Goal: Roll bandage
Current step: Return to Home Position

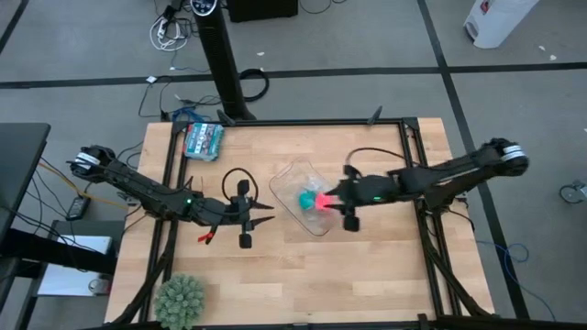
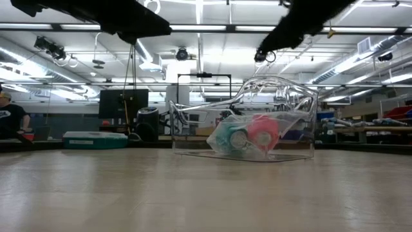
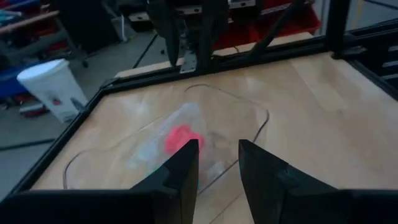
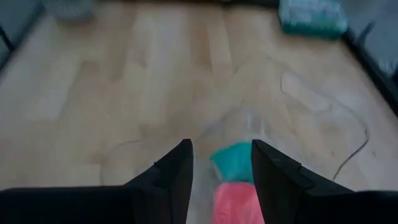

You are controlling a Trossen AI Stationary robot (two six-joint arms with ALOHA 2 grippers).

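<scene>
The bandage point(image 1: 323, 201) is a small bright pink-red roll. It lies beside a teal roll point(image 1: 304, 198) inside crumpled clear plastic in a clear container point(image 1: 293, 174) at mid table. In the low view the bandage point(image 2: 262, 132) and the teal roll point(image 2: 228, 136) rest low in the container point(image 2: 296, 96). My right gripper point(image 4: 221, 146) is open, raised above and just right of the bandage point(image 4: 235, 202), which shows between its fingers with the teal roll point(image 4: 233, 160). My left gripper point(image 3: 217, 146) is open, raised left of the container, pointing at the bandage point(image 3: 180, 135).
A teal box point(image 1: 204, 139) lies at the far left of the table. A green spiky ball point(image 1: 180, 299) sits at the near left corner. Black frame rails point(image 1: 413, 137) run along the table's sides. A person point(image 2: 9, 119) stands beyond the table.
</scene>
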